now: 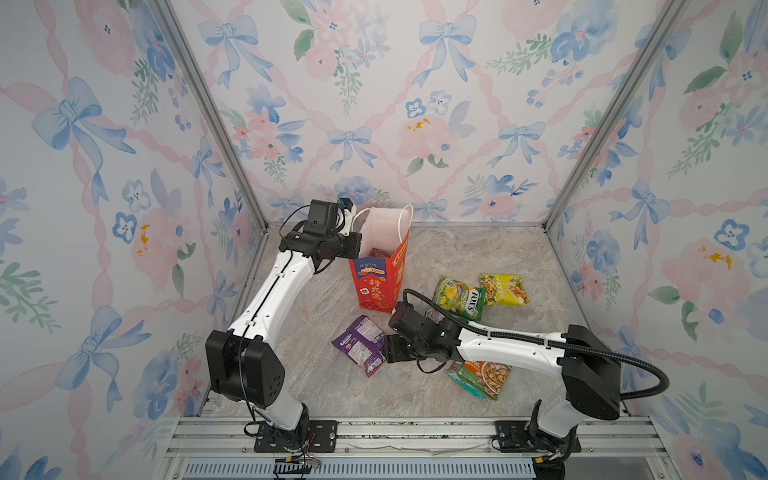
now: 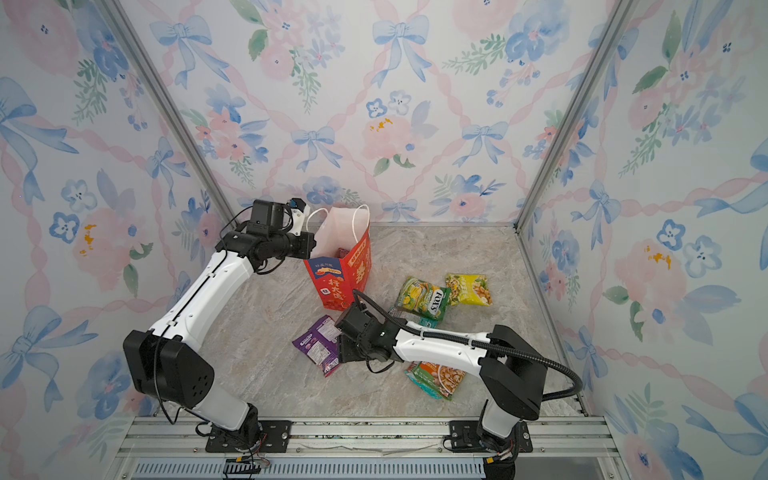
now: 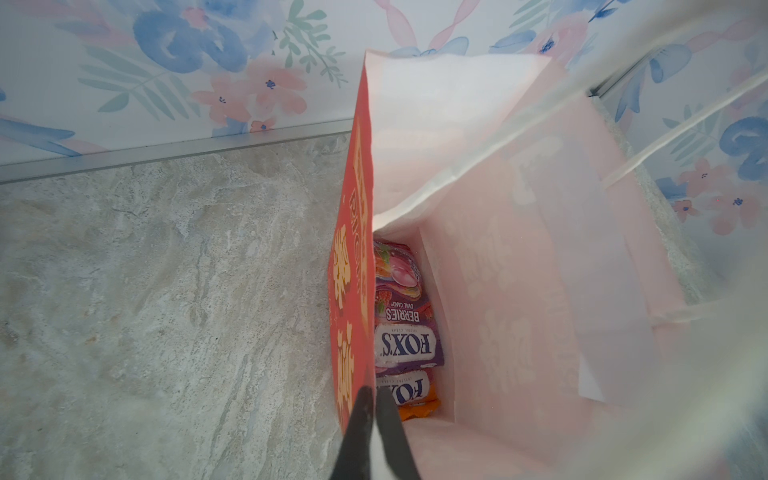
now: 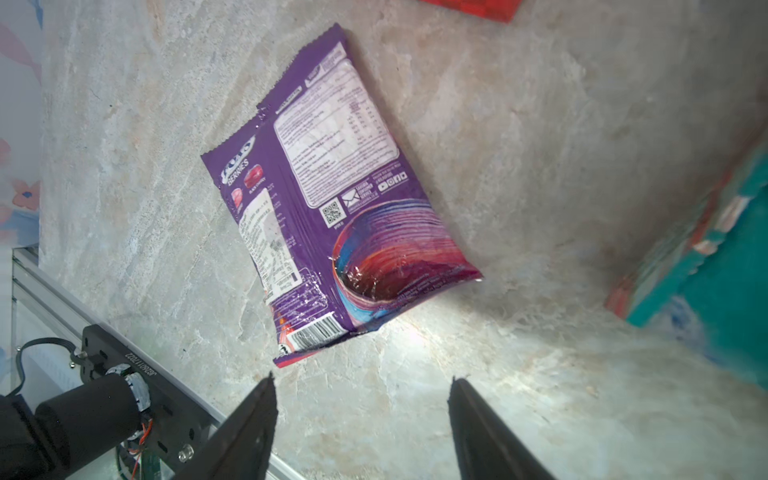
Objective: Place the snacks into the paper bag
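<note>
Leftmost, the left gripper [image 3: 376, 399], jaws pressed together, pinches the near wall of the tall red paper bag [image 1: 380, 282], which stands upright on the marbled grey tabletop [image 1: 316, 374]; inside lie a magenta FOX'S berries packet [image 3: 401, 299] and an orange packet [image 3: 419, 399]. Centre, bare tabletop surrounds the purple crinkly packet [image 4: 332, 199], lying flat beside the right gripper [image 4: 361, 415], jaws spread, empty.
</note>
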`<state>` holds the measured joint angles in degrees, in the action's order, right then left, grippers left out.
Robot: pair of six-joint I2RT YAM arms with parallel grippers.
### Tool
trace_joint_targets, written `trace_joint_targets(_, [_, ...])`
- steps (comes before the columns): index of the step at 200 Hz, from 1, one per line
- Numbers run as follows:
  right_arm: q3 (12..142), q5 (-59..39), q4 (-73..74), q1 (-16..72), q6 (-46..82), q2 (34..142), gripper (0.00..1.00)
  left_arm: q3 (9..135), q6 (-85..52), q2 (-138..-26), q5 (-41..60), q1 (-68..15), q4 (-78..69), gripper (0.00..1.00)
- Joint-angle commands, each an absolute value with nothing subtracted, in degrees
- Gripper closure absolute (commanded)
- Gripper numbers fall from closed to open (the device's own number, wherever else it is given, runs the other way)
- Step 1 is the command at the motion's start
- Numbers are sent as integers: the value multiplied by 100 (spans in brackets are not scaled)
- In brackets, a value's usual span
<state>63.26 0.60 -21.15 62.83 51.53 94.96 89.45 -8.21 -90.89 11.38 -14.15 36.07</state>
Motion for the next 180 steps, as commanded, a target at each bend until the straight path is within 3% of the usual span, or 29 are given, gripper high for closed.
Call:
trace_joint_targets(1, [6130,-100,-1641,6288,5778,9604,33,8868,-811,-8938,1140,-1363,3700,100])
trace_joint_targets(180, [5458,-636,-128,5857,6814,10316,39,8869,-831,-8951,1178,-1368,3707,100])
